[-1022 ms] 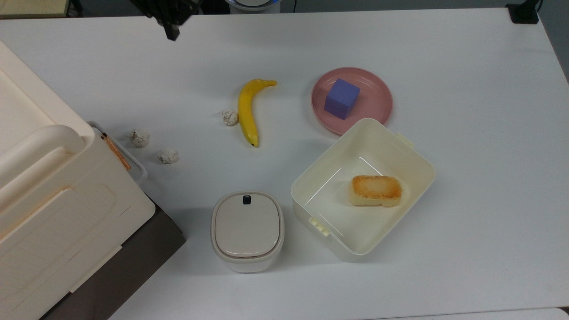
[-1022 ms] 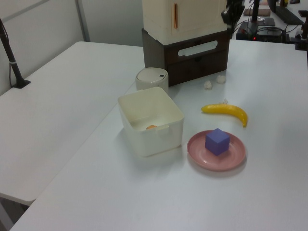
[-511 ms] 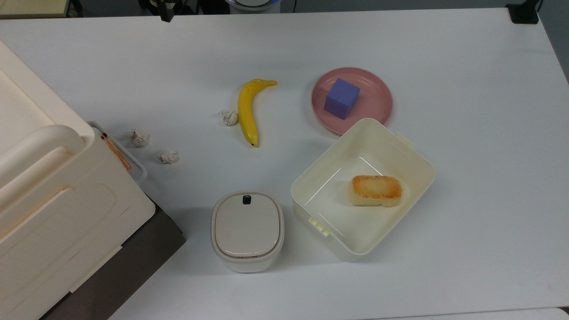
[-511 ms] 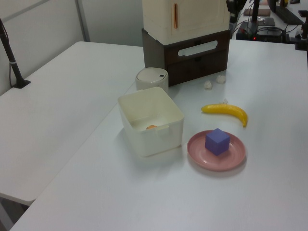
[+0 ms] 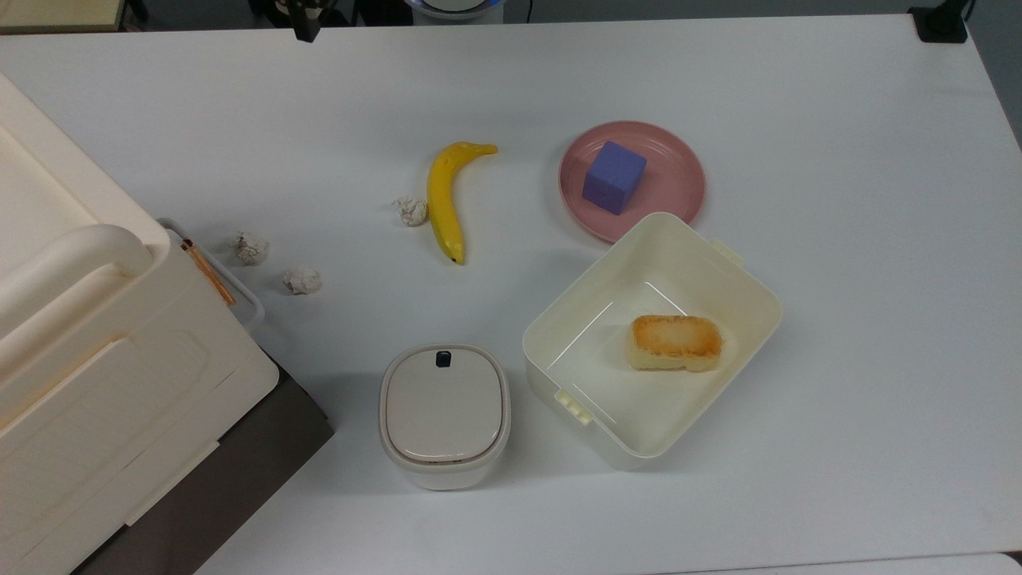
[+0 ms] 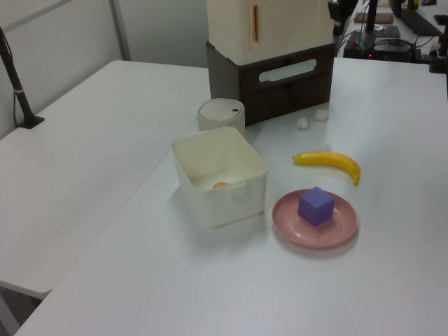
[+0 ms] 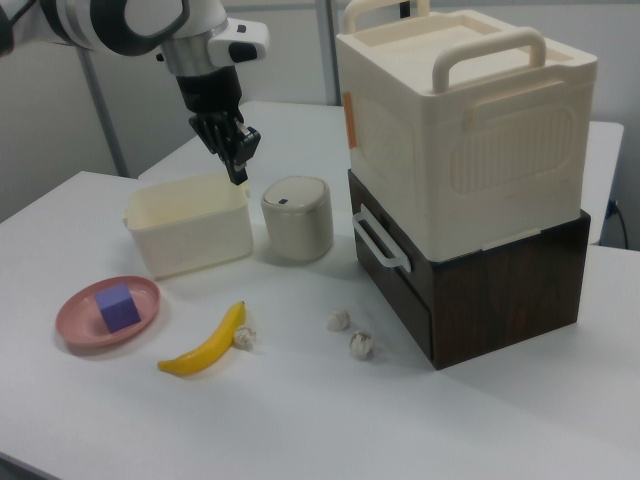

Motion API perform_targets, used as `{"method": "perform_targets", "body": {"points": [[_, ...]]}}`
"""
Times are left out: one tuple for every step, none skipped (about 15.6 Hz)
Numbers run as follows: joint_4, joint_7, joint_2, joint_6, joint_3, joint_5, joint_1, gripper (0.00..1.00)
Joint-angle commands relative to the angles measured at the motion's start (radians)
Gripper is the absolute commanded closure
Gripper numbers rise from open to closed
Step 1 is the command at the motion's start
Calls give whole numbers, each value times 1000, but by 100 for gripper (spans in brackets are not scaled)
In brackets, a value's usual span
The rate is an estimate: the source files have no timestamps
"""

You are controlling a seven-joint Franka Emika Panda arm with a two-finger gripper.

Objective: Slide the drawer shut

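The drawer [image 7: 400, 300] has a dark brown front panel with a white loop handle [image 7: 380, 241]. It sits flush in the dark base under the cream cabinet. The left view shows the same drawer front [image 6: 287, 87] pushed in. From above, its handle [image 5: 243, 295] pokes out beside the cabinet. My gripper [image 7: 240, 172] hangs in the air over the table, well off from the drawer, fingers together and holding nothing. It sits at the top view's upper edge [image 5: 305, 30] and high in the left view [image 6: 337, 14].
On the white table lie a banana [image 5: 444, 200], three crumpled paper balls [image 5: 250, 247], a pink plate [image 5: 679, 192] with a purple cube [image 5: 613, 177], an open cream box [image 5: 718, 263] holding bread [image 5: 675, 342], and a lidded canister [image 5: 444, 414].
My gripper has pulled back toward the top view's upper edge, away from the cabinet. The drawer and the table's objects have not moved.
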Motion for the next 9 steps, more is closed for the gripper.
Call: {"method": "perform_targets", "body": {"points": [[-9,-22,-13,-25,-18,1,24,0],[-9,-22,-14,-25,-20,1,23,0],[-9,-20,-16,-25,-21,3,20,0],[-8,-23,-16,-29,-23,3,17,0],[-8,-28,-17,-38,-23,4,17,0],[-8,-34,-16,-46,-23,3,20,0],[-8,-46,-16,-48,-23,4,18,0],[-9,-67,-16,-48,-23,7,15,0],[-9,-101,-16,-48,-23,10,14,0]]}}
